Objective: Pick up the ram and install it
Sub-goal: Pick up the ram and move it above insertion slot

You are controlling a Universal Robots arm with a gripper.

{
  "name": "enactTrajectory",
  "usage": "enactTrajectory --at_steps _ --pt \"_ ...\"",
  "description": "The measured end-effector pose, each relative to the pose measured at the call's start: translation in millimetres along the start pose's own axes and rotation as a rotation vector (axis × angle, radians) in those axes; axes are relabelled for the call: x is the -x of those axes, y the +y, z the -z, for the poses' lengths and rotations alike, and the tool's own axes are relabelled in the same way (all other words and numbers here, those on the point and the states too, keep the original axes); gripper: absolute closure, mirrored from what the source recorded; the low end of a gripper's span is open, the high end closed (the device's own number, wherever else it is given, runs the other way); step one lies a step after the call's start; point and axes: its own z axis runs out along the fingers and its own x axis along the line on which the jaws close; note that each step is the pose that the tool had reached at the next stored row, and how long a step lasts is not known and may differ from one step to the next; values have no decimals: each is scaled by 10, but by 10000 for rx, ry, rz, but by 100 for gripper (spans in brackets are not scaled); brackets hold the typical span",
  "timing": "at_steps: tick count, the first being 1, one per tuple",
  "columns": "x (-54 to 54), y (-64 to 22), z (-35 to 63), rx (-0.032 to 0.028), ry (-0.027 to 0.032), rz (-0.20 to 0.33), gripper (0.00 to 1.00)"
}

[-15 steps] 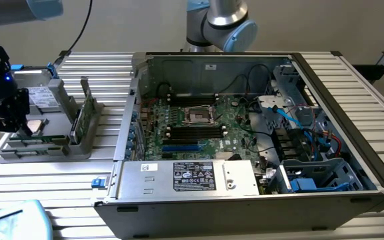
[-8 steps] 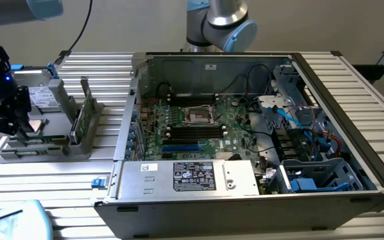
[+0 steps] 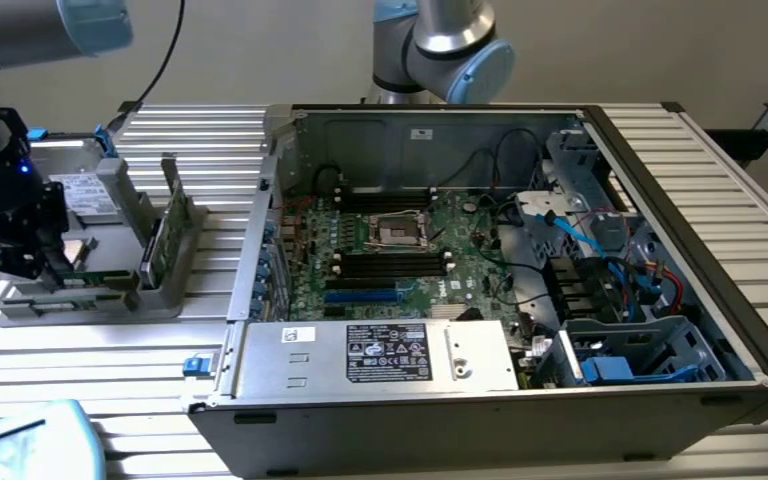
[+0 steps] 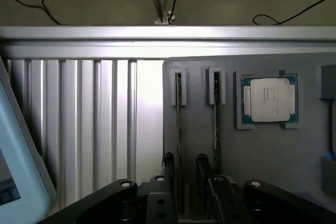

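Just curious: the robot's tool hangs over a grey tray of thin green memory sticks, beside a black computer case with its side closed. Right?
Not quite: the exterior view shows the black computer case open, its green motherboard exposed. The tool does hang over the grey tray of thin green memory sticks.

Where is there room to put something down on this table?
Bare ribbed metal table lies in front of the grey plastic parts tray, beside the open black computer case. Another bare strip runs along the case on the exterior view's right. Crowded: the tray with its thin green ram sticks, and inside the case.
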Motion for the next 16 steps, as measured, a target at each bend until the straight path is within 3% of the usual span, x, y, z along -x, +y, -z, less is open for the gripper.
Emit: enactTrajectory --at_steps 10,16 --pt "8 -8 -180 -6 15 116 69" --pt "12 -11 -250 -12 169 280 69"
